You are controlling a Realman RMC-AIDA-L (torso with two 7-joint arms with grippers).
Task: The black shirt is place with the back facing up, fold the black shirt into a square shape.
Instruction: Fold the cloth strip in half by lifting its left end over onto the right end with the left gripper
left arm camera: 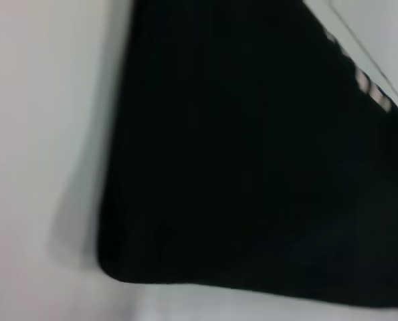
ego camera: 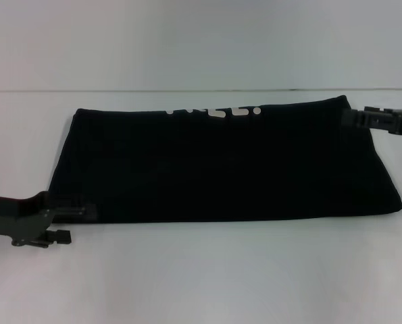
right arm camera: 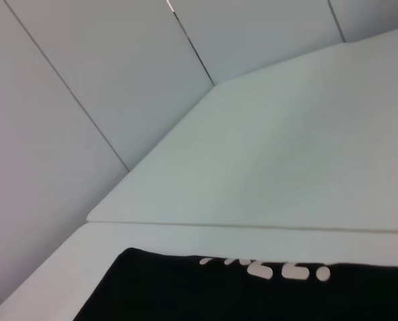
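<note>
shirt: the black shirt (ego camera: pixel 221 165) is lying flat on the white table (ego camera: pixel 201 277), already down to a long wide band running across in front of me. Looks to me like one lengthwise fold is in, so I'd call it roughly halfway to a square.

lettering: the white lettering (ego camera: pixel 214 111) just peeks out along the far edge, cut off by the fold. The right wrist view catches the same strip of letters (right arm camera: pixel 265 269) at that edge, with bare table beyond it.

left gripper: the left gripper (ego camera: pixel 76 212) is low at the near-left corner of the band, right at the cloth edge. My guess is it's there to take that corner for a sideways fold. Black fingers on black fabric, but it's open and not holding anything.

left wrist view: just shows the shirt (left arm camera: pixel 252 167) filling most of the frame, with its rounded corner against the table. None of the gripper's fingers show there.

right gripper: the right gripper (ego camera: pixel 356 116) is at the far-right corner of the band, tip touching or somewhere over the cloth, I can't tell which. Black on black again, and here I can't tell its grip state. It sits diagonally opposite the left one.

next move, as I see it: bring one short end over to the other to get the square. Risk is a corner slipping and the layers skewing.
</note>
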